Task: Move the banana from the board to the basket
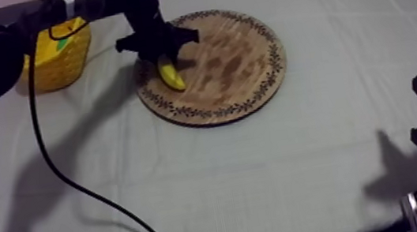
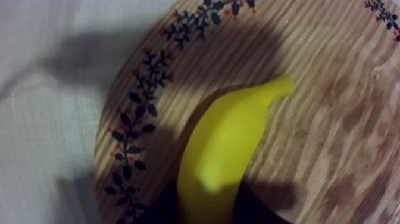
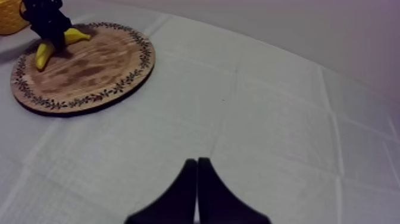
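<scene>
Over the wooden board (image 1: 240, 68), left pincer (image 1: 163, 56) tight around the banana (image 2: 229, 149); right pincer (image 3: 197, 164) a narrow, empty wedge.

Clothed table (image 1: 285, 177) — wooden board (image 1: 243, 64) centred, yellow basket (image 1: 63, 61) nearby.

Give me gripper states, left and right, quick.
Left gripper: closed on the banana, at the wooden board.
Right gripper: closed, holding nothing.
</scene>
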Action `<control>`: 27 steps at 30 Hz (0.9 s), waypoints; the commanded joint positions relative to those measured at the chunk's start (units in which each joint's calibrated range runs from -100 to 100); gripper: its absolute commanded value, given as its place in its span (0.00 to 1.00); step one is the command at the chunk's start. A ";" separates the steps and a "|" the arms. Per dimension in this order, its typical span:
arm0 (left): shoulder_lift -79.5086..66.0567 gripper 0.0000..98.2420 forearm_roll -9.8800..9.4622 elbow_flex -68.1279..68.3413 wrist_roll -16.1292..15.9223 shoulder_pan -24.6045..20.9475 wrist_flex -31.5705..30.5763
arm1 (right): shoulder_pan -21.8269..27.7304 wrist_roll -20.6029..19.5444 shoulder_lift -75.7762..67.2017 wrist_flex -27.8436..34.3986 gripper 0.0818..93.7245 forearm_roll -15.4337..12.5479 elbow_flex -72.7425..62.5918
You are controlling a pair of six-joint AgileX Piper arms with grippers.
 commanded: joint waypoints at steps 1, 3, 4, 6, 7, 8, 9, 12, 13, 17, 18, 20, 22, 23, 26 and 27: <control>-0.41 0.20 0.05 0.12 -0.26 -0.01 0.28 | 0.00 0.01 0.00 -0.02 0.00 0.00 -0.03; -1.30 0.19 0.05 0.22 -0.47 -0.07 0.85 | 0.00 0.01 0.00 -0.02 0.00 0.00 -0.03; -1.91 0.19 0.04 0.24 -0.54 -0.12 1.23 | 0.00 0.01 0.00 -0.02 0.00 0.00 -0.03; -3.53 0.20 0.01 0.16 -0.66 -0.28 2.19 | 0.00 0.03 0.00 -0.02 0.00 0.00 -0.03; -4.56 0.20 -0.06 0.17 -0.66 -0.33 2.70 | 0.00 0.04 0.00 -0.02 0.00 0.00 -0.03; -5.74 0.21 -0.11 0.25 -0.73 -0.41 3.28 | 0.00 0.04 0.00 -0.02 0.00 0.00 -0.03; -7.06 0.21 -0.08 0.40 -0.90 -0.53 3.88 | 0.00 0.05 0.00 -0.02 0.00 0.00 -0.03; -11.81 0.22 0.19 1.56 -1.75 -1.14 5.19 | 0.00 0.05 0.00 -0.02 0.00 0.00 -0.03; -13.56 0.22 0.31 2.19 -2.06 -1.46 5.41 | 0.00 0.05 0.00 -0.02 0.00 0.00 -0.03; -20.88 0.24 0.91 5.24 -3.57 -3.10 6.11 | 0.00 0.05 0.00 -0.02 0.00 0.00 -0.03; -22.73 0.25 0.99 6.04 -3.97 -3.52 6.42 | 0.00 0.05 0.00 -0.02 0.00 0.00 -0.03; -26.37 0.25 1.02 7.62 -4.81 -4.34 7.25 | 0.00 0.05 0.00 -0.02 0.00 0.00 -0.03; -29.95 0.24 0.96 9.16 -5.71 -5.21 8.17 | 0.00 0.03 0.00 -0.02 0.00 0.00 -0.03; -31.74 0.24 0.98 9.95 -6.20 -5.74 8.54 | 0.00 0.02 0.00 -0.02 0.00 0.00 -0.03; -36.98 0.24 1.01 12.21 -7.79 -7.55 9.11 | 0.00 0.01 0.00 -0.02 0.00 0.00 -0.03; -38.68 0.24 0.97 12.92 -8.33 -8.22 9.20 | 0.00 0.01 0.00 -0.02 0.00 0.00 -0.03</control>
